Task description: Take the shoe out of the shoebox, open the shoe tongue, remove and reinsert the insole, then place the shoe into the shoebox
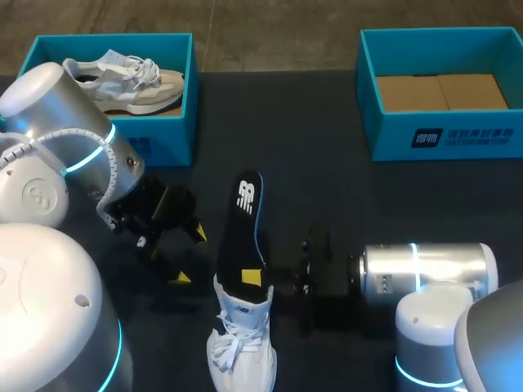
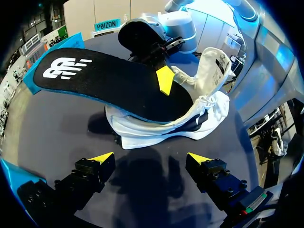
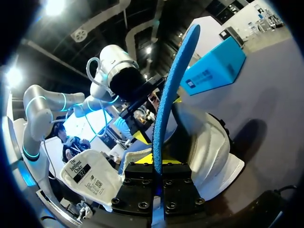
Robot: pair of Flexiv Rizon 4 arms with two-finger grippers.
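white shoe point(image 1: 242, 347) seen on the dark table point(image 1: 327, 196), near edge, middle, between the two arms. it sits on its sole; tongue is lifted.
black insole point(image 1: 243, 233) with blue underside: one end is lodged in the shoe opening, the rest sticks out and points toward the far side of the table.
right gripper point(image 1: 255, 278): fingers are clamped on the insole from both faces, just above the shoe opening, as seen in the right wrist view.
left gripper point(image 2: 151, 159): fingers are spread apart, nothing is held; it is placed beside the shoe on the left, apart from it, close above the table.
left box point(image 1: 176, 151), far left corner: a second shoe point(image 1: 122, 82) is held inside.
right box point(image 1: 392, 139), far right corner: a brown cardboard floor is seen.
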